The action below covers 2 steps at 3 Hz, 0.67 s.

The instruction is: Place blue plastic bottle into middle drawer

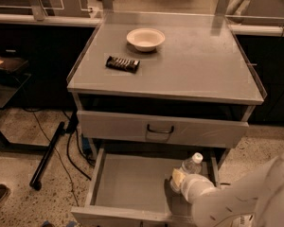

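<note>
The blue plastic bottle (190, 166), clear with a white cap, stands tilted at the right side of the open middle drawer (128, 186), just above its bare grey floor. My gripper (180, 179) is inside the drawer at its right front, shut on the bottle's lower body. A yellowish finger pad (178, 176) shows against the bottle. My white arm (236, 202) reaches in from the lower right and hides the drawer's right front corner.
A white bowl (145, 38) and a dark wrapped snack bar (122, 64) lie on the cabinet top (203, 70). The upper drawer front (132, 126) with a dark loop handle is closed. Cables and a black bar lie on the floor at the left (47, 155).
</note>
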Each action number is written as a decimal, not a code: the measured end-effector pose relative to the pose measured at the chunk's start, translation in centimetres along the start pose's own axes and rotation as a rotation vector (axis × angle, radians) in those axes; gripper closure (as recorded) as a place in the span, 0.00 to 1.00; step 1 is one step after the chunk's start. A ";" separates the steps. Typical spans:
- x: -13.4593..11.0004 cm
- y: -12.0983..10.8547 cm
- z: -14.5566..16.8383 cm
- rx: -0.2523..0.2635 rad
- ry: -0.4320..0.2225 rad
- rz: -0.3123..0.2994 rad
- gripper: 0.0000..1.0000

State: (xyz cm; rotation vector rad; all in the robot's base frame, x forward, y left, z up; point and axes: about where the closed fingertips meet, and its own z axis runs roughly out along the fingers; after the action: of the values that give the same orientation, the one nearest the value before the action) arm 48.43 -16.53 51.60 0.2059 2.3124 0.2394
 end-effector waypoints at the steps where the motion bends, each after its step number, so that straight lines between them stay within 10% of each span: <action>1: 2.1 0.1 1.2 0.012 0.013 0.058 1.00; 2: 4.0 0.1 2.6 0.020 0.017 0.106 1.00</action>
State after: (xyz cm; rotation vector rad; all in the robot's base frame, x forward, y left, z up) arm 47.63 -15.24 47.13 0.3380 2.3239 0.2717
